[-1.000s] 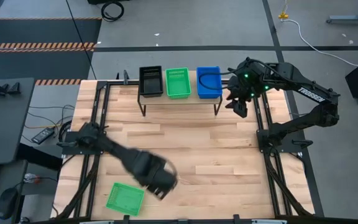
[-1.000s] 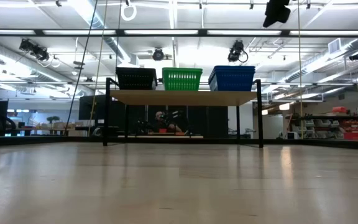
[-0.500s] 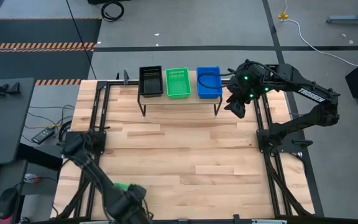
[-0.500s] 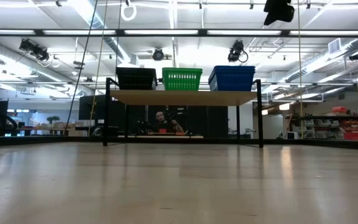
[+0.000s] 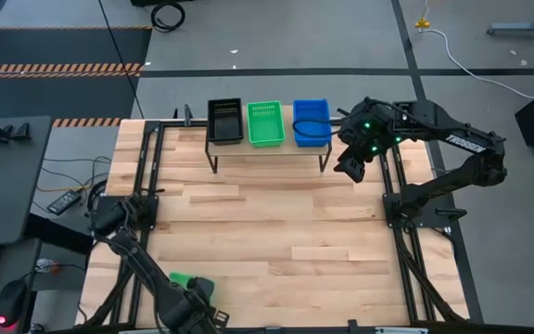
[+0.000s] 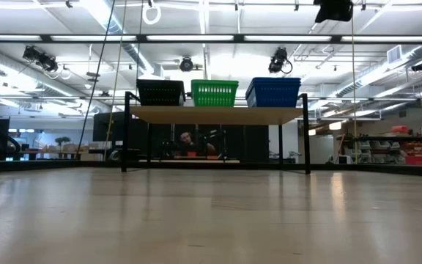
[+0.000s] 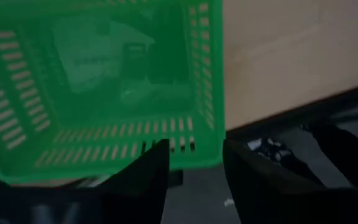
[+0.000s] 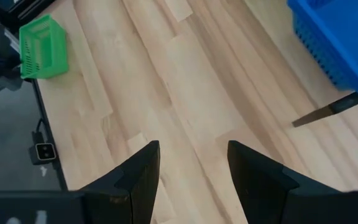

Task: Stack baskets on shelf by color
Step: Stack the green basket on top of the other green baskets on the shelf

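The left gripper (image 5: 193, 301) hangs low at the near edge of the table (image 5: 276, 223), over a loose green basket (image 7: 98, 87). In the left wrist view its two dark fingers (image 7: 145, 177) stand apart, and the near wall of the basket sits right at their tips, spanning the gap between them; whether either finger touches the wall cannot be told. The basket lies at the table's very edge (floor and frame rails show just past the fingertips), so there is little room on that side.

On the shelf (image 5: 267, 148) at the far edge sit a black basket (image 5: 225, 122), a green one (image 5: 265, 123) and a blue basket (image 5: 311, 123), side by side, each looking more than one deep in the low view.

The right gripper (image 5: 355, 165) hovers just beside the shelf's blue end, raised above the table, fingers (image 8: 135, 177) apart and holding nothing; the blue basket lies off to one side of them, with bare wood ahead. White lettering on the right arm reads "TROSSEN". The whole middle of the table lies open between the two arms.
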Controlling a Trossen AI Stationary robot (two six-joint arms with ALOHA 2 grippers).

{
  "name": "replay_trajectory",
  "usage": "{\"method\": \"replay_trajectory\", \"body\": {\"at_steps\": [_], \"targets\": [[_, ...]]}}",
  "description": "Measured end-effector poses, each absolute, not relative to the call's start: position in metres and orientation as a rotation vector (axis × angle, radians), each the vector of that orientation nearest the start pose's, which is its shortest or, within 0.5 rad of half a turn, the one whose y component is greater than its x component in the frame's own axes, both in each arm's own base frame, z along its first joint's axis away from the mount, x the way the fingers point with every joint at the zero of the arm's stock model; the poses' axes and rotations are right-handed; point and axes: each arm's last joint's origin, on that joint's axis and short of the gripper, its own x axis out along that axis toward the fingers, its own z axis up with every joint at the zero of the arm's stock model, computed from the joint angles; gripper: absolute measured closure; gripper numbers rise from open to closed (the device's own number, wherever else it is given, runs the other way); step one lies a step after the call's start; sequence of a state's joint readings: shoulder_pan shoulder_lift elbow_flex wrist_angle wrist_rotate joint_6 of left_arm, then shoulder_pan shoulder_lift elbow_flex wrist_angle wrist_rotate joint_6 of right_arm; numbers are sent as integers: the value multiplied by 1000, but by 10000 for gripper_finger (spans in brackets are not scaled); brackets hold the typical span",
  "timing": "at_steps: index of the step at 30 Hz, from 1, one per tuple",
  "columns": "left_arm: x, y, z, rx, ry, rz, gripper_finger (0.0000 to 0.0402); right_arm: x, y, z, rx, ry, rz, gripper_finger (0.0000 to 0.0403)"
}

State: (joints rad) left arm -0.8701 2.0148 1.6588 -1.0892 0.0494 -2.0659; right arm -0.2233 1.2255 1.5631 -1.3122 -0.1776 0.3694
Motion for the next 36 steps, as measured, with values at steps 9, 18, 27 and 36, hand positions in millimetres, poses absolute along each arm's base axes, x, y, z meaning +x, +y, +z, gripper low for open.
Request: {"method": "replay_trajectory", "body": {"at_steps": [9, 18, 27, 36], "targets": [[278, -300, 198, -1068, 1377, 821, 224, 194, -30, 410, 503, 951, -202, 208], [300, -280, 181, -986, 1388, 838, 256, 194, -28, 410, 444, 952, -197, 208], [329, -243, 187, -891, 1407, 755, 387, 194, -28, 410, 373, 959, -160, 208], [362, -187, 243, -699, 1429, 690, 391, 194, -29, 410, 301, 964, -127, 208]]}}
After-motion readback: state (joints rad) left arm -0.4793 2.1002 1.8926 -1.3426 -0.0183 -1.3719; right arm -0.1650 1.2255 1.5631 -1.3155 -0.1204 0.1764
